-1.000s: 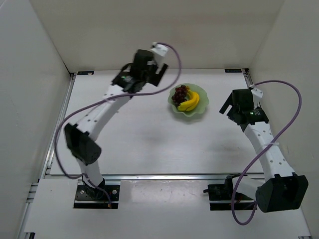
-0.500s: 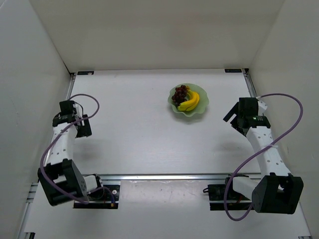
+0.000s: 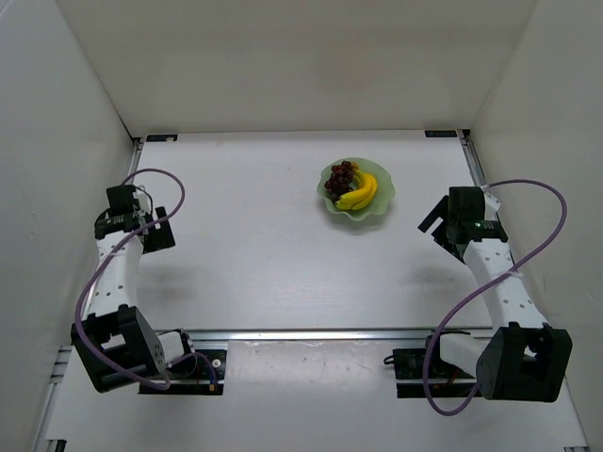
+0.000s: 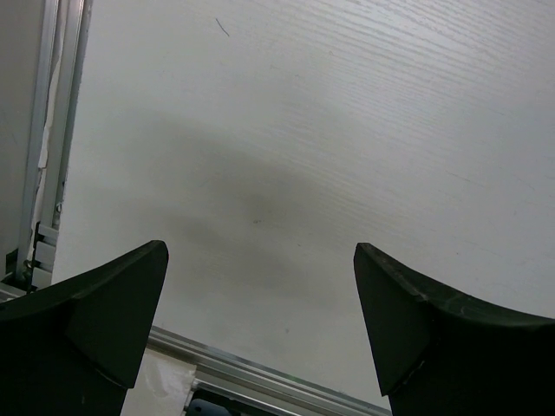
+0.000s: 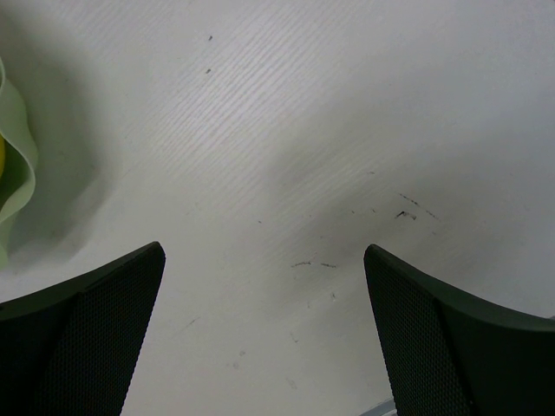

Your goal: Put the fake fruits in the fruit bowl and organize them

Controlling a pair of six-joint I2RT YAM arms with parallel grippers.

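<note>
Closest to me, the two bases sit bolted at the near edge of the table (image 3: 283,264), behind the metal rail (image 3: 311,334). The left arm (image 3: 111,275) is folded back along the left side, its purple cable (image 3: 176,193) looping above the wrist. The left fingers (image 3: 161,237) hang over bare table near the left wall, spread wide and gripping nothing. My left wrist view confirms it: both dark tips frame nothing but white wood grain, with the rail running under them.

The right arm (image 3: 504,282) reaches up the right side. The right fingers (image 3: 431,215) are also released, fully apart and empty, pointing towards the middle of the table. Through the right wrist view I see scuffed table between the tips and a sliver of the fruit bowl (image 5: 19,165) at the left edge of the frame, apart from the near finger.

Further out, right of centre and towards the back wall, the bowl stands on the table by itself, clear of both arms. The bananas (image 3: 362,193) lie inside it on the right half. The grapes (image 3: 341,177) rest inside on the left half, touching the bananas. Both fruits sit within the scalloped rim.
</note>
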